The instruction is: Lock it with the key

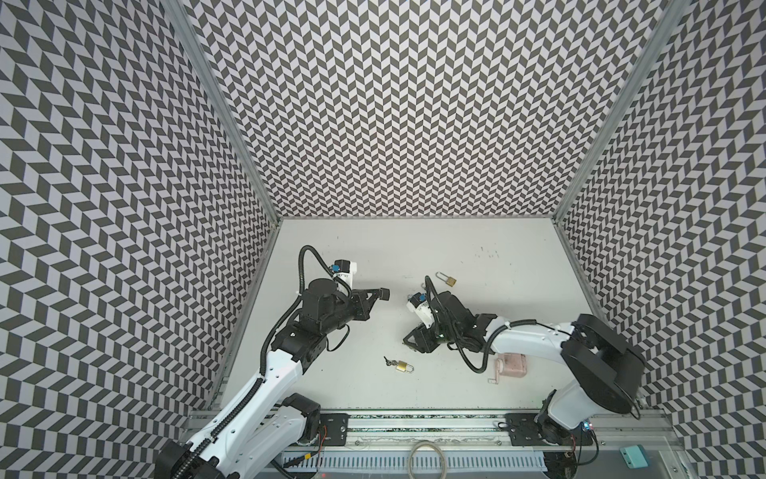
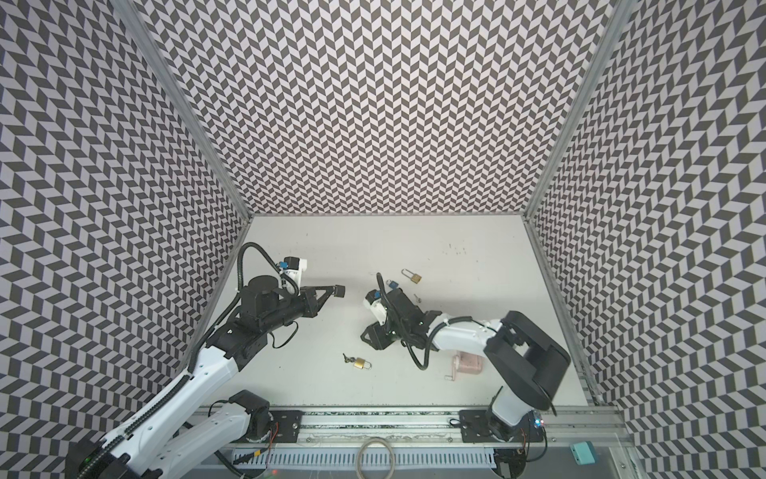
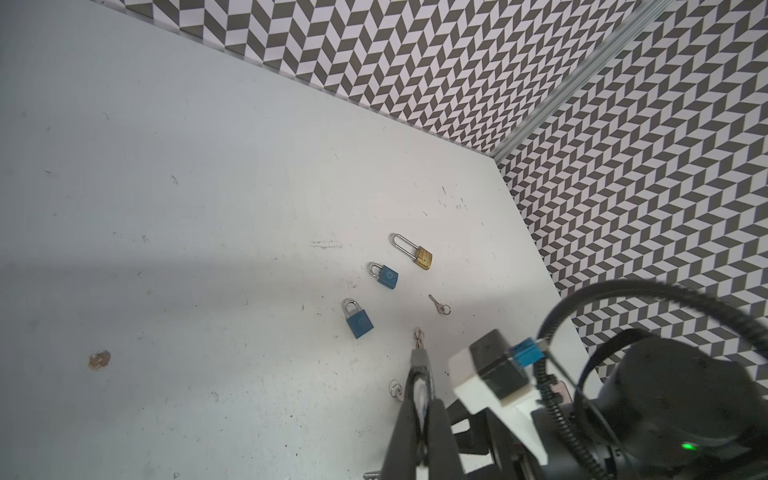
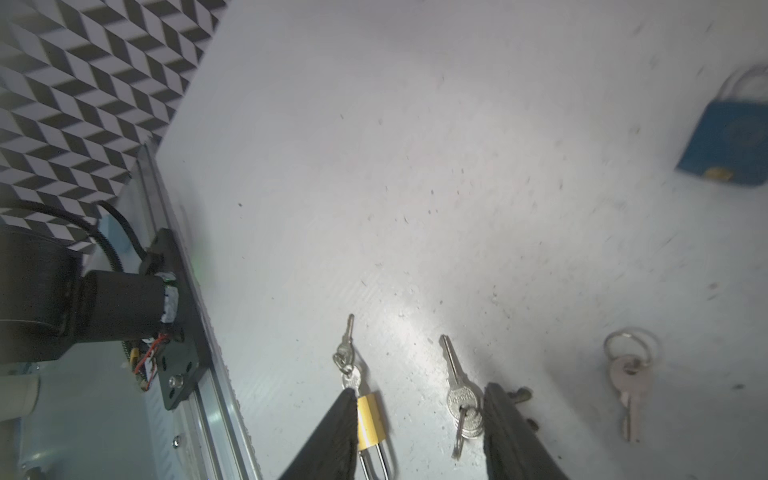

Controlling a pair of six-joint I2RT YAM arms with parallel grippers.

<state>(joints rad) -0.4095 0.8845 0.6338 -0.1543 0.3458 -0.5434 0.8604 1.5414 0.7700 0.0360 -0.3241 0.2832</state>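
1. Task's thing: brass padlock (image 4: 369,419). It lies flat on the table (image 1: 435,249) close to the front rail (image 1: 414,416), midway between my two arms in both top views. Its key bunch (image 4: 347,357) meets the body end, and one key looks seated in the keyway. The shackle runs out of my right wrist view, so I cannot tell whether it is pressed home.
2. My right claw (image 4: 419,390): jaws apart, low over the table, gripping nothing. The rail-side jaw overlaps the padlock's edge in the wrist view. I cannot tell whether it is touching or just above.
3. One loose key (image 4: 457,395) on a ring lies between those jaws, just beside the padlock. I judge it is not the one wanted.
4. My left claw (image 3: 419,362): jaws together, raised, well apart from the padlock. A small metal piece (image 3: 419,338) shows at its tip. I cannot tell whether it is held or lying beyond.
5. Also present: second ringed key (image 4: 628,384), two blue padlocks (image 4: 725,143), long-shackle brass padlock (image 1: 447,280), and pink device (image 1: 512,365) half under my right arm.
6. Step in hand, as I judge it: taking hold at the lock, with nothing turned yet.
7. The next move calls for shifting the right claw off the loose key toward the seated key's head and closing on that alone. The left claw should come in to pin the body. Then the shackle goes down and the key is turned.
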